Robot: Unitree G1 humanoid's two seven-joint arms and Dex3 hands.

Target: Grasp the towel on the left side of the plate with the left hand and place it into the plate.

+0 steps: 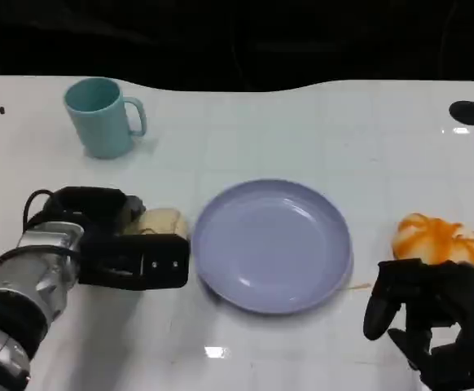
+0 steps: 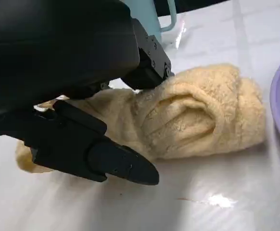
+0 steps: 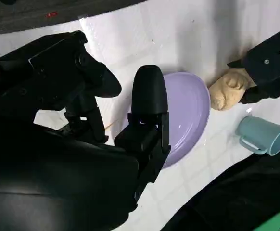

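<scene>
Towel (image 2: 197,115) lies on the white counter (image 1: 302,122), just to the left of the plate (image 1: 274,244). It is soft, pale yellow and rolled up into a lump. It has not been put in the plate, and nothing lies in the plate.

The left hand (image 1: 131,244) is right over the towel. In the left wrist view, one black finger (image 2: 152,67) touches the top of the towel, and another finger (image 2: 116,163) lies low by the side of the towel near the counter. The towel sits between these fingers. I cannot tell if the hand grips the towel tight or just touches it. The towel rests flat on the counter.

The plate is round and light purple. It sits in the middle of the counter, very near the towel.

A light blue mug (image 1: 103,118) stands upright behind the towel and the left hand, well apart from the plate. Its handle points to the right in the head view.

On the other side of the plate lies a round orange and white thing (image 1: 439,240). It looks like a bun or a toy pumpkin, but I cannot tell which.

The right hand (image 1: 436,326) is held up above the counter, just in front of that orange thing. Its fingers are apart and it holds nothing.
</scene>
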